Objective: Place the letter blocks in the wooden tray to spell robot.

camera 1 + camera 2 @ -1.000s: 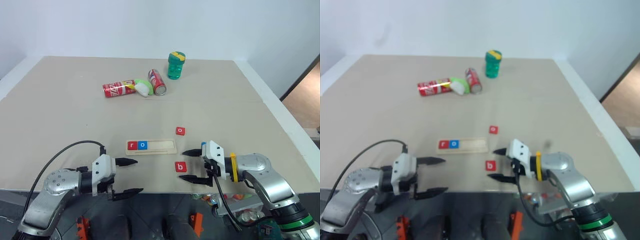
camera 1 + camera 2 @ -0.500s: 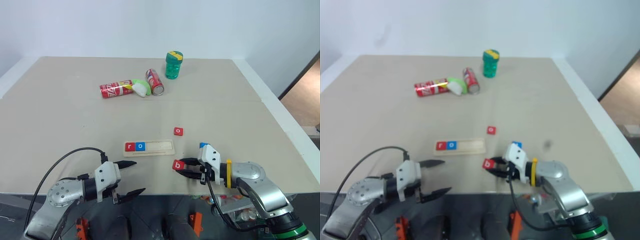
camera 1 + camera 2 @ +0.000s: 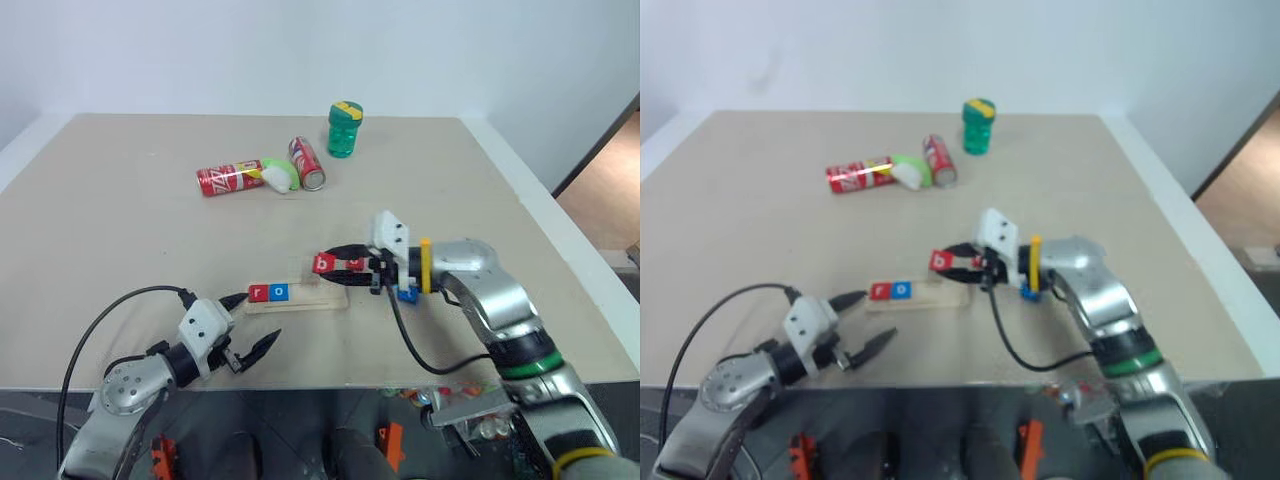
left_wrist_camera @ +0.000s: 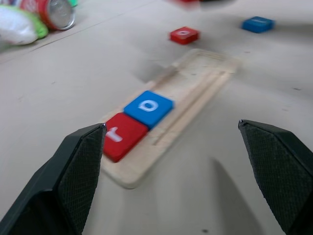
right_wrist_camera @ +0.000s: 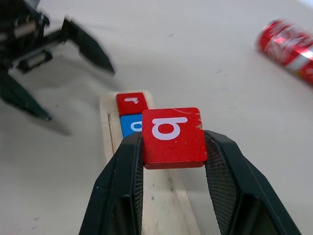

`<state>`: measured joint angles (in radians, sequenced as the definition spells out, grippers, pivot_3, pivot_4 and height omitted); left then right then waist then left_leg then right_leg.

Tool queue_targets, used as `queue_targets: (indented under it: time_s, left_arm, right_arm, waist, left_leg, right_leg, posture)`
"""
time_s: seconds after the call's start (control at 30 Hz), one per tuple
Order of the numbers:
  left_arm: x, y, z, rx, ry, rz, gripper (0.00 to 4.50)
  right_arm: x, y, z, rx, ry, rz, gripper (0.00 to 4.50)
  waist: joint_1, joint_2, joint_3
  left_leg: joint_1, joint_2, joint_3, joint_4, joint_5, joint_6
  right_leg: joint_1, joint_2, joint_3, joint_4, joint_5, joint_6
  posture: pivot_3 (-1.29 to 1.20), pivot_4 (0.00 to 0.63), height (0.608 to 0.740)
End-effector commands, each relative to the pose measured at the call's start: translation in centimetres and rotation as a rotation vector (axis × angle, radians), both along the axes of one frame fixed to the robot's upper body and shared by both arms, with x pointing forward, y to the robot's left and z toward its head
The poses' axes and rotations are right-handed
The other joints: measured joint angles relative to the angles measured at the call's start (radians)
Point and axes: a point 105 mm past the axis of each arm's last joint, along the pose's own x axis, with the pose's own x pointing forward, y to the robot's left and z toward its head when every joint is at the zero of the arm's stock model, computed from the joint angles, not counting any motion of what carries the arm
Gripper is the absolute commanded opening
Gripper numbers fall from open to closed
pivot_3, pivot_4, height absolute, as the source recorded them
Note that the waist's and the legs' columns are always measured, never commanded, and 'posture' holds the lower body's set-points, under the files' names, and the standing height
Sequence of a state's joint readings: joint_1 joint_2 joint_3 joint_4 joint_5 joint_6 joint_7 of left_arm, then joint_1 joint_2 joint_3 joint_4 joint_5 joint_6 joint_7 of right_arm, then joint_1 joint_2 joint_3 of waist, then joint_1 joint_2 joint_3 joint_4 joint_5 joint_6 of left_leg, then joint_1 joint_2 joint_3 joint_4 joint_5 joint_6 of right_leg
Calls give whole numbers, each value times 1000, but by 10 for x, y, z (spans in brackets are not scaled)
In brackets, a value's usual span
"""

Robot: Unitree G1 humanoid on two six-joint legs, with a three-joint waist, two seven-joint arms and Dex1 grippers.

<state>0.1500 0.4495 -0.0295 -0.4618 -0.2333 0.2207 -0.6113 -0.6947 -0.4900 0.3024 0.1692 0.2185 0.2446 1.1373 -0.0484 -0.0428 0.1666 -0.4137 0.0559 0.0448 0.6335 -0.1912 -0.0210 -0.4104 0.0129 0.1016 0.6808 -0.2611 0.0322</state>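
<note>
Presently, the red b block [image 5: 172, 135] is gripped between the right hand's [image 3: 336, 265] fingers, raised above the wooden tray [image 3: 325, 296], where the red r block [image 3: 258, 293] and blue o block [image 3: 281, 292] are seated. The left hand [image 3: 250, 327] is held spread near the tray's end.

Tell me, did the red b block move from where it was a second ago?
Yes. The b block was lying on the table near the front edge, right of the wooden tray. Now the right gripper holds it in the air above the tray's empty end.
</note>
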Motion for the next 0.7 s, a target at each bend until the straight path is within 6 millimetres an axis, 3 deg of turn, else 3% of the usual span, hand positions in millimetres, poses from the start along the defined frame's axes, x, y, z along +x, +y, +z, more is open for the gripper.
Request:
queue_targets:
  time_s: [0.03, 0.4, 0.7]
  left_arm:
    - [1, -3, 16, -10, -57, 12, 4500]
    - [-7, -12, 16, -62, -10, -4, 4500]
    - [-7, -14, 17, -61, 1, 4, 4500]
  right_arm:
    - [8, 4, -13, -81, -32, 63, 1192]
    - [13, 25, -27, -117, -6, 175, 1192]
    - [14, 26, -33, -145, -5, 200, 1192]
  waist:
    - [1, 0, 0]
    - [0, 0, 0]
    - [0, 0, 0]
  left_leg:
    - [-1, 0, 0, 0, 0, 0]
    - [-6, -1, -3, 0, -3, -3]
    - [-6, 0, -4, 1, -3, -3]
  right_leg:
    - [-1, 0, 0, 0, 1, 2]
    - [-4, 0, -2, 0, 3, -2]
    - [-3, 0, -3, 0, 3, -2]
  posture:
    - [0, 150, 740]
    - [0, 150, 740]
    - [0, 150, 740]
